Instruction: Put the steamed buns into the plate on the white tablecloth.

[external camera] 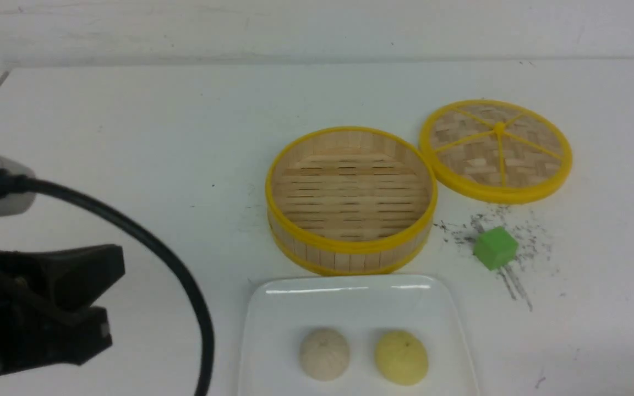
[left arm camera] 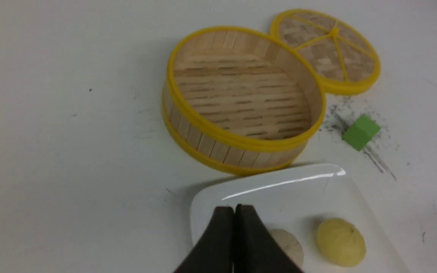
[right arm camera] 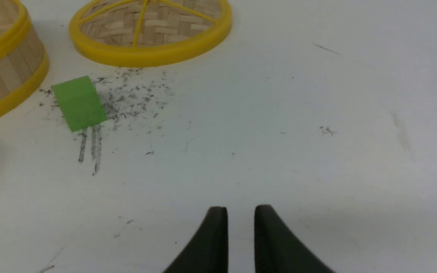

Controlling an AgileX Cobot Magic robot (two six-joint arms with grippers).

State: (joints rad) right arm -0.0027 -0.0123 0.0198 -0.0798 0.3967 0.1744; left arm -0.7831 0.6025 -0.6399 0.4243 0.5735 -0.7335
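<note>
Two steamed buns lie side by side in the white plate [external camera: 350,294] at the front of the white tablecloth [external camera: 130,137]: a cream bun [external camera: 324,353] and a pale yellow bun [external camera: 401,357]. In the left wrist view my left gripper [left arm camera: 234,207] is shut and empty, its tips over the plate [left arm camera: 279,187] just beside the cream bun [left arm camera: 291,245], partly hiding it; the yellow bun [left arm camera: 340,241] lies apart from it. My right gripper [right arm camera: 241,208] hovers over bare cloth, its fingers a narrow gap apart with nothing between them. It is out of the front view.
An empty bamboo steamer basket [external camera: 351,198] stands just behind the plate. Its woven lid [external camera: 496,149] lies flat to the right of it. A green cube [external camera: 495,247] sits on scribble marks right of the basket. My left arm [external camera: 36,308] and its cable fill the front left.
</note>
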